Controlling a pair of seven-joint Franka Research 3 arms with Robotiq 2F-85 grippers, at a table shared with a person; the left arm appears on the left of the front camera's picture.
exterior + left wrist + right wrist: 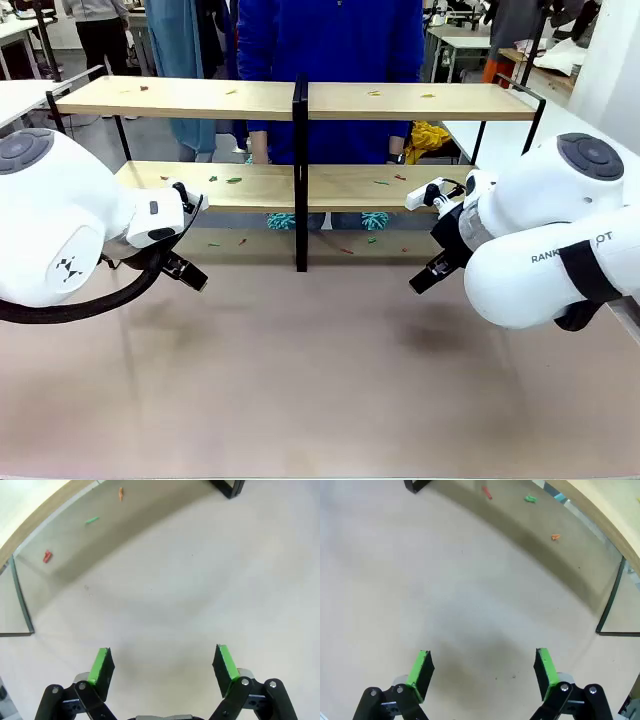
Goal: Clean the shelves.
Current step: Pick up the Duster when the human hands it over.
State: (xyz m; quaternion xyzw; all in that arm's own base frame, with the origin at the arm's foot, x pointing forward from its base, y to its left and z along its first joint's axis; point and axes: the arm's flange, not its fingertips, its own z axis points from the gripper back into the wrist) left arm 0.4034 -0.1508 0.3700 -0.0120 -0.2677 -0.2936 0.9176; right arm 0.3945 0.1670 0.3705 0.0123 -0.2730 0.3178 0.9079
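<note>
The shelves (300,100) stand at the far side of the table: two long light-wood boards on a thin black frame with a central black post (300,170). Small coloured scraps (233,180) lie scattered on both boards and on the tabletop beneath. My left gripper (162,665) hovers open over bare tabletop, its green pads (102,665) wide apart and nothing between them. My right gripper (482,667) is likewise open and empty above the table. In the front view the left gripper (185,272) and right gripper (425,275) hang low in front of the lower board.
A person in a blue top (330,60) stands behind the shelves. Red, green and orange scraps (46,556) (530,499) lie on the beige tabletop (320,370) under the rack. A frame leg (610,605) stands near the right gripper.
</note>
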